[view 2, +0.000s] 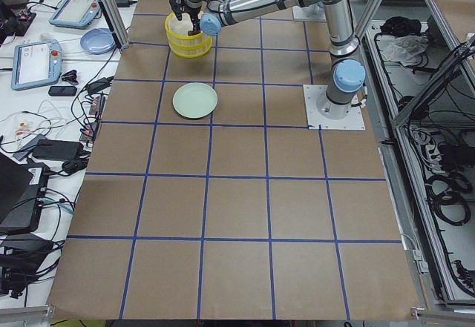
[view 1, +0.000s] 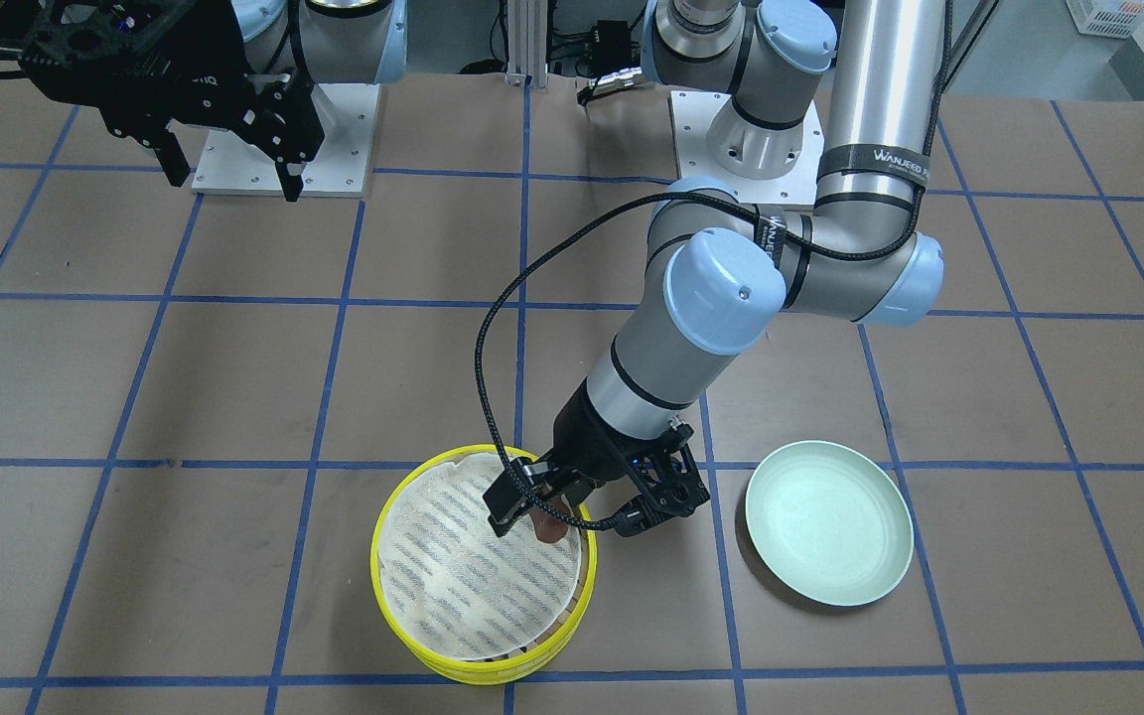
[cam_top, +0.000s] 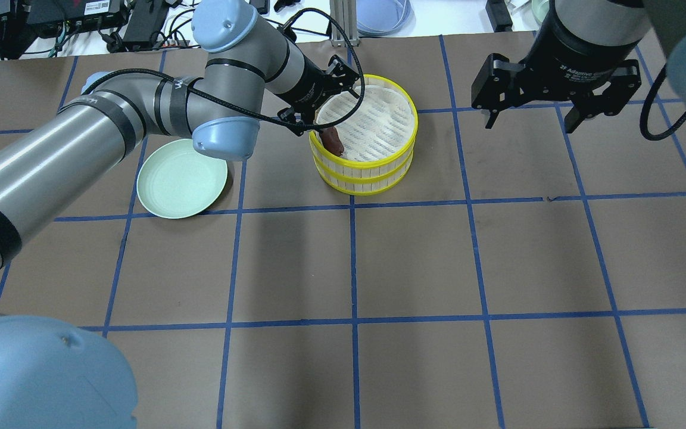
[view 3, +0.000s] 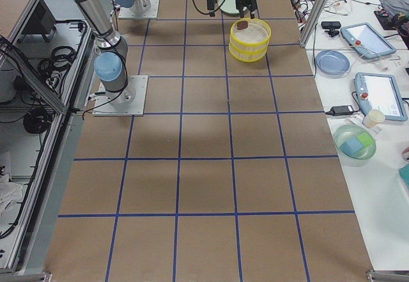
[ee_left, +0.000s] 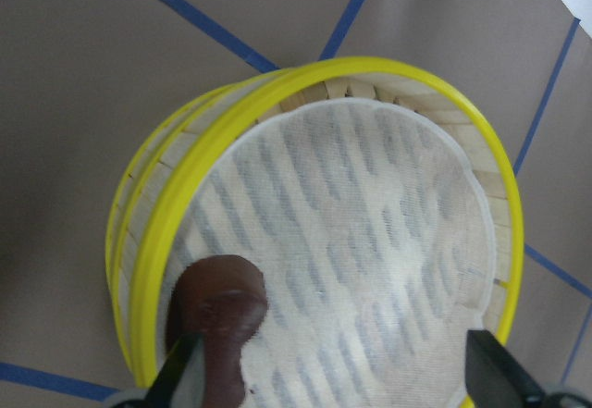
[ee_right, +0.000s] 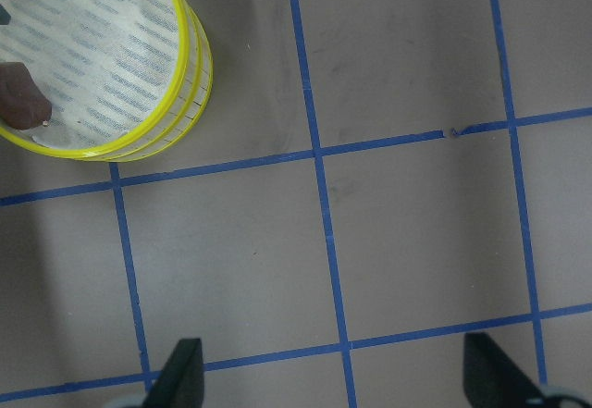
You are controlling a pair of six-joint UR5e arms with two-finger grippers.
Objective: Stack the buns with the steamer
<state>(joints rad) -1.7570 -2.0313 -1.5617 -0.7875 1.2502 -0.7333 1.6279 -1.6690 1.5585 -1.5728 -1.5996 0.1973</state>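
The steamer [view 1: 480, 667] is two yellow-rimmed bamboo tiers stacked, with a white liner on top; it also shows in the overhead view [cam_top: 367, 174]. The dark reddish-brown bun [view 1: 553, 529] lies on the top liner against the rim, seen too in the overhead view [cam_top: 332, 140] and the left wrist view [ee_left: 220, 320]. My left gripper [view 1: 572, 516] is open over that edge of the steamer, one finger [ee_left: 180, 376] beside the bun. My right gripper [cam_top: 548, 110] is open and empty, held above the table away from the steamer. The pale cream bun is not in view.
An empty mint-green plate [cam_top: 182, 177] lies on the brown table beside the steamer, near my left arm's wrist. Blue tape lines grid the table. Tablets, bowls and cables sit on the side benches beyond the table's far edge [view 3: 358, 39].
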